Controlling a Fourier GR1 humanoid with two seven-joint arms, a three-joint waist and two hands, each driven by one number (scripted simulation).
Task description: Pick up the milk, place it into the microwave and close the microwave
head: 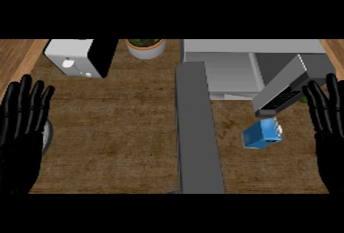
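Milk (262,134) — a small blue carton with a boxy body and a paler top — lies tilted on the brown, grainy counter (114,136), just below the front corner of the microwave (232,68) and between the long grey door (199,136) and the right hand (329,116). Nothing touches it; the pickup has not begun. The microwave is a pale grey box whose door stands swung wide toward the viewer, so the cavity is accessible for loading; an angled grey panel with dark buttons (285,93) juts above the carton. Right hand: black, fingers straight and slightly spread, pointing up at the view's right edge, holding nothing and placed near the carton, presumably the nearer hand to take it. Left hand (23,123): likewise black, fingers straight and spread, resting at the left edge, well apart from the carton. A white-and-black appliance (80,57) and a potted plant (145,47) in a white round pot stand at the far side.
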